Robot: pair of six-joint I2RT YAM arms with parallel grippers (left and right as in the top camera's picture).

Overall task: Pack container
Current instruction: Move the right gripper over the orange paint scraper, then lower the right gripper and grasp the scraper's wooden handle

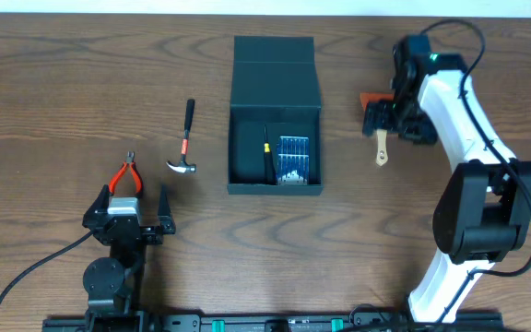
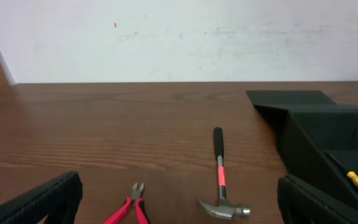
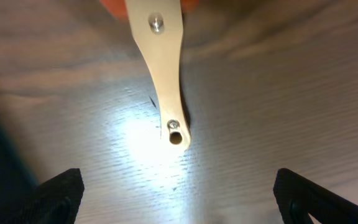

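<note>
Both sets of jaws stand apart and hold nothing. The right gripper hangs over a wooden-handled tool with a finger on either side of the handle's end. The left gripper waits near the bench's near edge, toward the left corner.

The container sits mid-bench, its lid thrown back toward the far edge. A blue drill-bit case already lies in its right half, beside a thin tool with a yellow band. To its left lie the hammer and, nearer the near edge, the red pliers, both untouched. The wooden-handled tool lies to the right of the container, and its orange head is hard to identify.

The step in hand looks like picking up that tool. The right gripper should drop straight down with the handle centred between the fingers. It should close across the narrow width, up the handle from the hole at its end, so the tool lifts level and clears the container wall.
</note>
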